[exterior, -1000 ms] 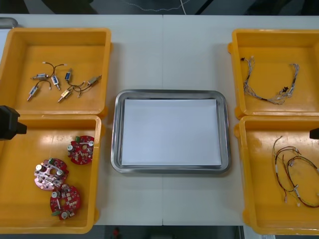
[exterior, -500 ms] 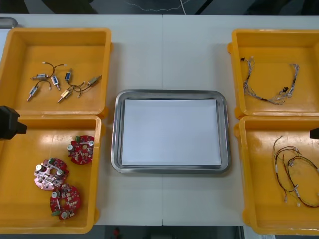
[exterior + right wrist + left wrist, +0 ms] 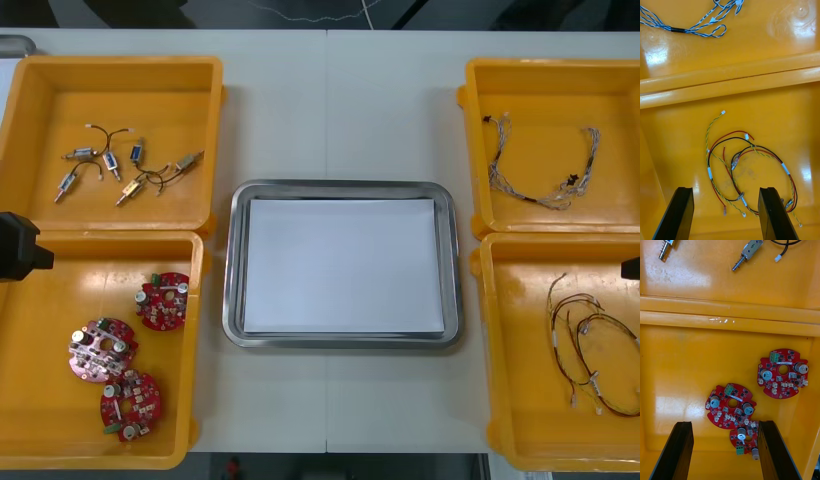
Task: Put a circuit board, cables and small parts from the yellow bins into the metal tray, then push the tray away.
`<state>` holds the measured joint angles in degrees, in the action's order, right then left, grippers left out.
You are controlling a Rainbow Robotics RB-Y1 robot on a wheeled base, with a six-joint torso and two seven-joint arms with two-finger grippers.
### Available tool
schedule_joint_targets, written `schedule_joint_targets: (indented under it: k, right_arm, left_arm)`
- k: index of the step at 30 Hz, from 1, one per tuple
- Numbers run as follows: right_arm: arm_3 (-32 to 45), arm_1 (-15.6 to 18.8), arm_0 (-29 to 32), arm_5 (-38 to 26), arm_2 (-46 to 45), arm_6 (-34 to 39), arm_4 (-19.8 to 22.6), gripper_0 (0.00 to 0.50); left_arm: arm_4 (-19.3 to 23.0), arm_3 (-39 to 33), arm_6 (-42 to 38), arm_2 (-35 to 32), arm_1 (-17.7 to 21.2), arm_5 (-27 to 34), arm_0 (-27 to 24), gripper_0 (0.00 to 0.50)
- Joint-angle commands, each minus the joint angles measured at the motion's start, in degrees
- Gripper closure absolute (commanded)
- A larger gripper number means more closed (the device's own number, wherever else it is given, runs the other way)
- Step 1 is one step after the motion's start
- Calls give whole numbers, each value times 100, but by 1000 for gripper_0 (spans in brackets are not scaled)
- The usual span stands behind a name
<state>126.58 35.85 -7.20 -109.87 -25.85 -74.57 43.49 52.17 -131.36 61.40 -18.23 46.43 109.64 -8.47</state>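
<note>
Fingers (image 3: 679,450) of the left gripper (image 3: 724,423) stand wide apart and hold nothing, poised over the lower-left yellow bin (image 3: 40,420). That bin holds 3 round red circuit boards (image 3: 161,301). From the left wrist camera, 2 of them touch each other between the fingers and the 3rd lies apart, farther out. In the front view the gripper is a black block at the middle of the left edge.

At the upper left, a 2nd yellow bin (image 3: 40,100) holds small metal parts (image 3: 128,166) on short black leads.

The right gripper (image 3: 726,188) is just as wide and empty, and shows at the right edge over the lower-right yellow bin (image 3: 510,400). Loose loops of red, yellow and black cables (image 3: 748,168) lie in that bin, ahead of and between its fingertips. The upper-right yellow bin (image 3: 540,90) holds twisted blue and white cables (image 3: 545,165).

At the centre of the bench (image 3: 340,110) sits the metal tray (image 3: 233,270), white inside, close to the bins on both sides.
</note>
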Motion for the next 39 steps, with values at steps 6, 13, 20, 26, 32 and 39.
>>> schedule_joint_targets:
  k: [6,13,20,26,32,39]
  right_arm:
    - [42,212,87,-13,-131,215,19,0]
    - [42,212,87,-13,-131,215,19,0]
    - [42,212,87,-13,-131,215,19,0]
    - [42,212,87,-13,-131,215,19,0]
    - [42,212,87,-13,-131,215,19,0]
    - [42,212,87,-13,-131,215,19,0]
  left_arm:
    - [39,-162,294,-163,235,36,74,0]
    - [39,-162,294,-163,235,36,74,0]
    - [39,-162,294,-163,235,36,74,0]
    - [39,-162,294,-163,235,36,74,0]
    - [39,-162,294,-163,235,36,74,0]
    - [39,-162,294,-163,235,36,74,0]
